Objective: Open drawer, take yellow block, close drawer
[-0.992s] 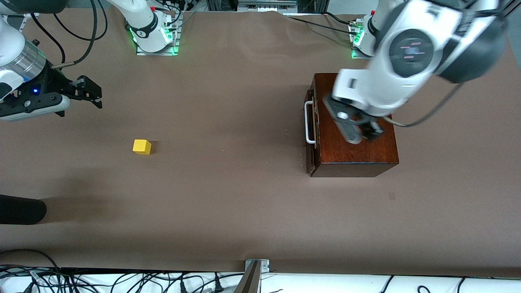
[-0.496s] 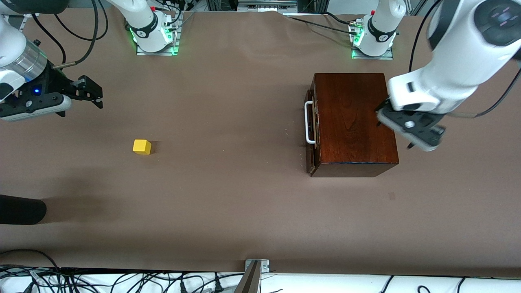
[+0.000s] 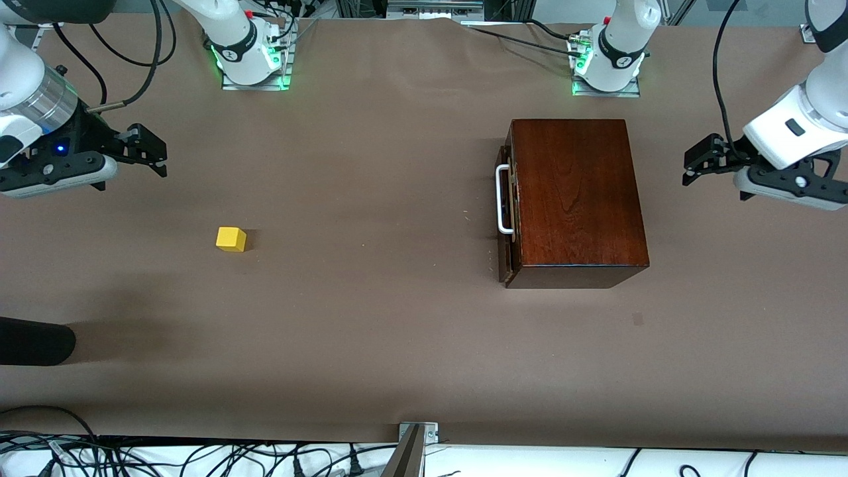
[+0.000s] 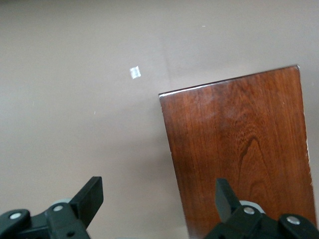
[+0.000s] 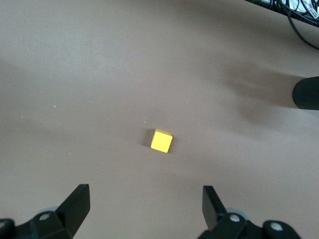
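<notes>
We see the wooden box (image 3: 575, 202) sitting on the brown table (image 3: 371, 318) toward the left arm's end. Its long axis runs from the robot bases toward the front camera. The drawer (image 3: 506, 212) is pushed in, with its front face turned toward the right arm's end of the table. Its white bar handle (image 3: 503, 199) lies along that face, parallel to the box's long axis.

The yellow block (image 3: 231, 239) rests on the bare table toward the right arm's end, well apart from the box and a little nearer the front camera than the handle. It is a cube, so it has no long axis; 1 face points up and its sides are turned slightly askew to the table's edges.

The left gripper (image 3: 697, 161) hangs over bare table at the left arm's end, beside the box and apart from it, fingers spread and holding nothing. In the left wrist view its 2 fingertips (image 4: 92, 194) stand wide, with the box's top (image 4: 239, 149) below.

The right gripper (image 3: 151, 154) hangs over the table at the right arm's end, fingers spread and empty. In the right wrist view the block (image 5: 161, 141) lies on the table apart from them.

A dark rounded object (image 3: 33, 340) sits at the table's edge, nearer the front camera than the block.
</notes>
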Robot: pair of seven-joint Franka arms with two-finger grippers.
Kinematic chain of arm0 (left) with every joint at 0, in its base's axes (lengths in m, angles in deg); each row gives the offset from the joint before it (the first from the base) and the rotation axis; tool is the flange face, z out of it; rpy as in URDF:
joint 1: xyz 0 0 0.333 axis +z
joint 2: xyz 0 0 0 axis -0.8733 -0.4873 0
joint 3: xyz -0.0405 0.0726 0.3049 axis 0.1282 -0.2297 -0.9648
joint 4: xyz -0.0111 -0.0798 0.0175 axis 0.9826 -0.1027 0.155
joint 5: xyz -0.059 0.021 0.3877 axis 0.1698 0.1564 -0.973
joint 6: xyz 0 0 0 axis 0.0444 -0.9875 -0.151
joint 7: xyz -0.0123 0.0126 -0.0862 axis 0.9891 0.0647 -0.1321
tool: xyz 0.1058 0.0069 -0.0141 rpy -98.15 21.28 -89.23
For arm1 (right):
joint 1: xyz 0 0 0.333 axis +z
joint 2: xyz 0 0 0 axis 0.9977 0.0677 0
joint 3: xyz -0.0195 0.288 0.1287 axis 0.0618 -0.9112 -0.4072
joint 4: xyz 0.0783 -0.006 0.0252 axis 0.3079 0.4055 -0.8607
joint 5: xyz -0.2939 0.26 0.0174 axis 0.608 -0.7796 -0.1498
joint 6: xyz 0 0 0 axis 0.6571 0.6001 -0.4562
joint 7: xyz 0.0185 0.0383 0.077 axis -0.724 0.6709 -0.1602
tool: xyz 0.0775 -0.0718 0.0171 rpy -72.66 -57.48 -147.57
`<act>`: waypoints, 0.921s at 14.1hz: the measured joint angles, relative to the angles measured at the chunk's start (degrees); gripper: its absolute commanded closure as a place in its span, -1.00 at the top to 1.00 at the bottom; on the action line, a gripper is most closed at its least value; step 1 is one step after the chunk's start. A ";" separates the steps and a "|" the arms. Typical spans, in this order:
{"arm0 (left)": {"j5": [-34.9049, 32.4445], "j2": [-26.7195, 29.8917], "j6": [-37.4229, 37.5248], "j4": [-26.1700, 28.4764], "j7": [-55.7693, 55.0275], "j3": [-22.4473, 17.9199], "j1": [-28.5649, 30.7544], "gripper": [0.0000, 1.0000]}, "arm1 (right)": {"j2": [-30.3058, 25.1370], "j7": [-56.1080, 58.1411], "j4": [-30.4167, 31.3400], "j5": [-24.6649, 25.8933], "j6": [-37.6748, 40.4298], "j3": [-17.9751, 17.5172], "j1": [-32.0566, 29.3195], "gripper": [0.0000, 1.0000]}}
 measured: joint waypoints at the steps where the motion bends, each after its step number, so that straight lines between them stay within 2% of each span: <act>1: 0.00 0.49 0.15 0.45 -2.55 0.15 -0.15 1.00 | 0.00 0.00 0.00 0.00 0.01 0.00 0.00 1.00; 8: 0.11 1.26 0.53 2.19 -2.99 0.16 -0.29 1.00 | 0.01 0.00 0.00 0.01 0.05 0.00 0.01 1.00; 13: 1.71 1.25 0.52 2.82 -2.89 -0.55 2.38 1.00 | 0.01 0.01 0.00 0.01 0.06 -0.03 0.05 1.00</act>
